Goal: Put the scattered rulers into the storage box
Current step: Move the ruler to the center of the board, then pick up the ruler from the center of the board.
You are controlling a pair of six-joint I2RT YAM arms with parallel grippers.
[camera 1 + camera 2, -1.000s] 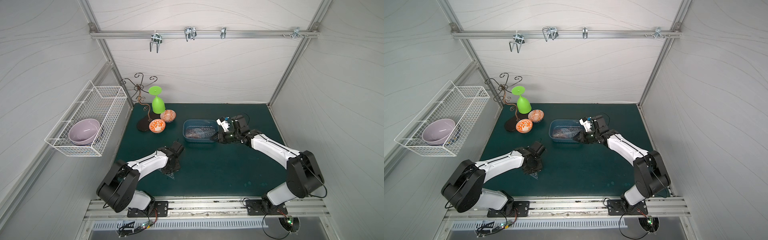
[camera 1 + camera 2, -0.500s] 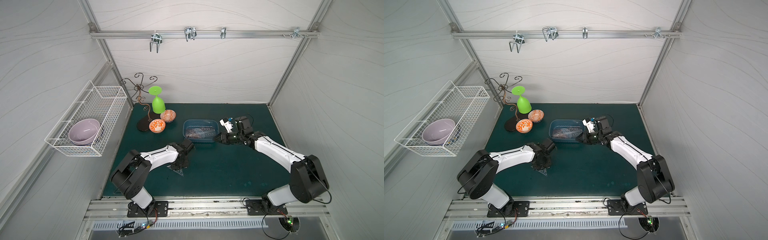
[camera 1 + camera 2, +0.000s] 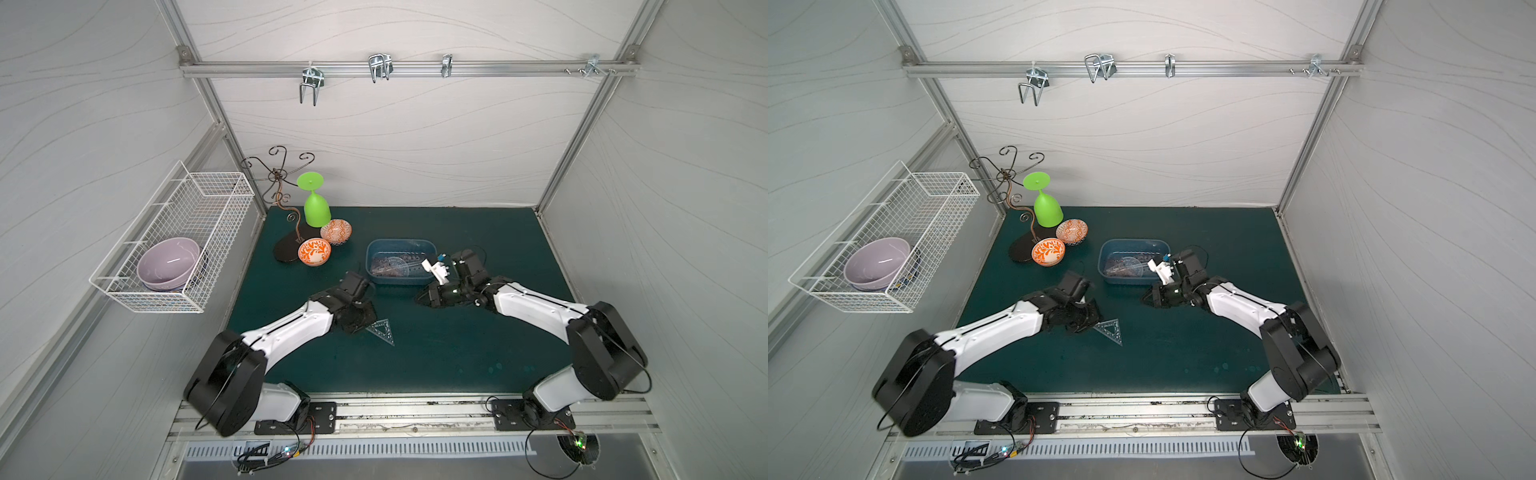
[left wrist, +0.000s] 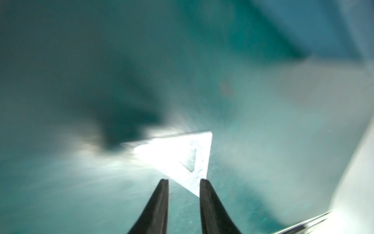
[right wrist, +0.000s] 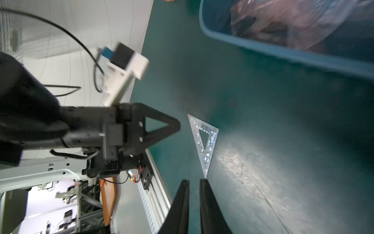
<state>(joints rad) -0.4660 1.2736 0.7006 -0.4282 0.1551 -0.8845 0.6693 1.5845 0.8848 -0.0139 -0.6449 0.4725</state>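
Stretching low, my left arm (image 3: pixel 291 328) and right arm (image 3: pixel 536 307) both reach toward the storage box (image 3: pixel 395 281), rulers (image 3: pixel 392 266) piled inside. One set square (image 3: pixel 383 330) lies flat before the box, at my narrowly parted, empty left claw (image 4: pixel 184 180); my right claw (image 5: pixel 194 180) is nearly closed, empty.

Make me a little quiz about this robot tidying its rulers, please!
1. True or false: the set square already lies in the box.
2. Which is closest to the set square? A: the left gripper. B: the green glass. C: the purple bowl.
3. How many rulers can you see lying on the mat, outside the box?

Key: 1 false, it lies on the mat. 2 A. 3 one, the set square.
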